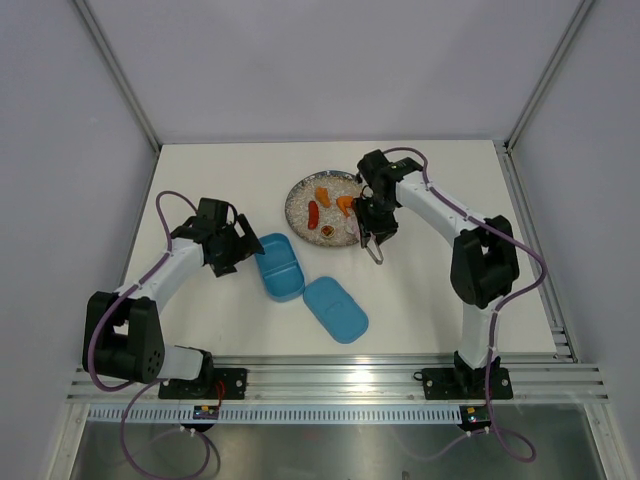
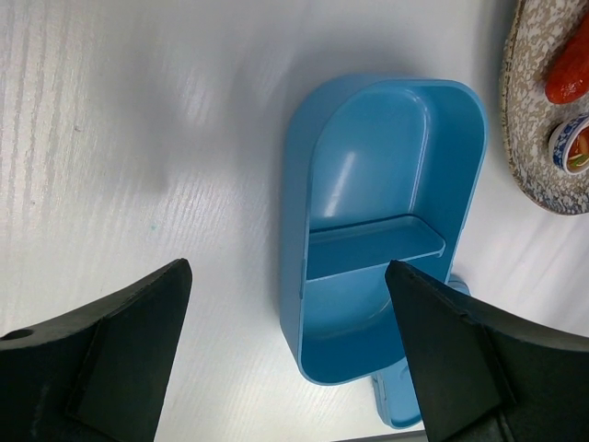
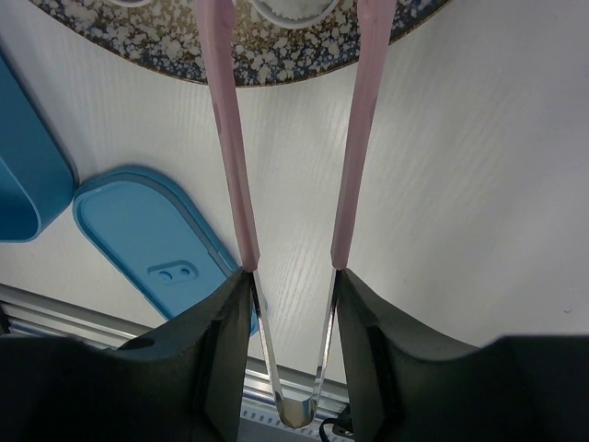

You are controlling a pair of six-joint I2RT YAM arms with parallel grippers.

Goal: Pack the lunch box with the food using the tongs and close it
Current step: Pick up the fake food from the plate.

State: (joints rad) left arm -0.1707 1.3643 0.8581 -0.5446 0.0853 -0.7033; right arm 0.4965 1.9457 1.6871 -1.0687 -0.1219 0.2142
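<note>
Fig.: packing set-up, top and wrist views. We see the right pincer (image 3: 293,299) partly closed on the tongs (image 3: 230,138). Its two fingers press the outsides of the arms where the pink sleeves give way to bare metal near the hinge. The arms stand apart and reach over the rim of the plate (image 3: 276,64). The tips run out of the wrist view, so we cannot tell whether they grip anything. The left pincer (image 2: 287,272) is wide open, holds nothing, and hovers above the lunch box (image 2: 368,157). The box lies empty on the surface (image 1: 430,300), divider across its middle, w/ the lid (image 1: 335,309) just beside it, perhaps touching, on the side toward the arm bases. The food (image 1: 322,194), e.g. the sausage (image 1: 314,214) and orange chunks (image 1: 345,205), lies on the plate; none is in the box yet. We judge the tongs light and springy: hold near the hinge and squeeze gently, since overpressure may twist the slim arms. The pieces look small, prob. soft and slick, so take each across its middle. The box is prob. light plastic and apt to slide. The flat lid is best taken by an edge.
</note>
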